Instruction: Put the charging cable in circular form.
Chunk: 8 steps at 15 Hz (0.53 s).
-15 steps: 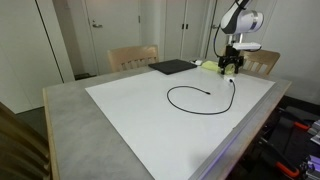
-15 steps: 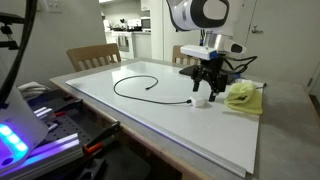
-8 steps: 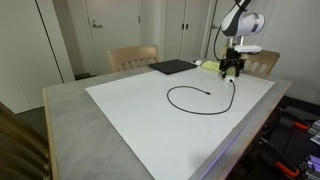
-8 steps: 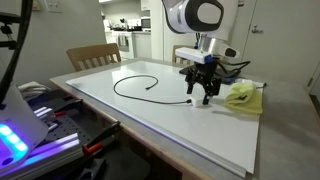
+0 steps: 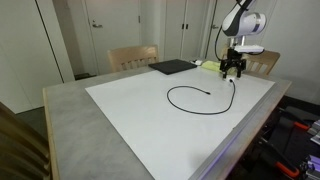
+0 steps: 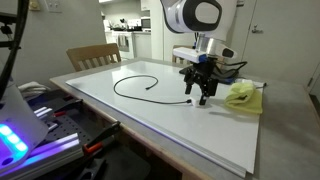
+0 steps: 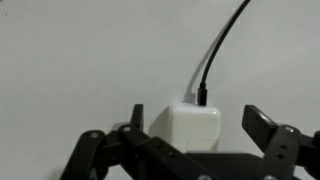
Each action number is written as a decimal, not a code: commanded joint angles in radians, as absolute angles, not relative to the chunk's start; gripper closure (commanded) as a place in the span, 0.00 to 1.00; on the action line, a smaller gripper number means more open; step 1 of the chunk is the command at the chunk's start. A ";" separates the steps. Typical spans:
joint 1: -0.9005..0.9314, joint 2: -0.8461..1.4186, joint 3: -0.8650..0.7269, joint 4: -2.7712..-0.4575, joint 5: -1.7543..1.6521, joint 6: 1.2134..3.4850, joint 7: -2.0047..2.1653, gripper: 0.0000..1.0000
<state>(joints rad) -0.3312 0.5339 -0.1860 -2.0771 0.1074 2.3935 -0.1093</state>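
Jaws: wide open; gripper (image 7: 193,118) holds nothing; fingers (image 7: 138,118) flank the white adapter (image 7: 195,135), a gap on each side
Cable: charging cable (image 7: 214,58) plugged into adapter; lies in an open loop on white mat (image 5: 130,115)

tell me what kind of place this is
Likely a home with a kitchen rather than an office or lab meeting room: a large grey table with wooden chairs pulled up, plain white doors behind it, and a robot arm set up at the table's edge.
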 commanded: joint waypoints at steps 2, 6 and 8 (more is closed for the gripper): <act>-0.341 0.536 -0.175 -2.094 0.145 2.403 -0.074 0.00; -0.362 0.532 -0.154 -2.102 0.220 2.417 -0.101 0.00; -0.359 0.530 -0.158 -2.106 0.234 2.424 -0.098 0.00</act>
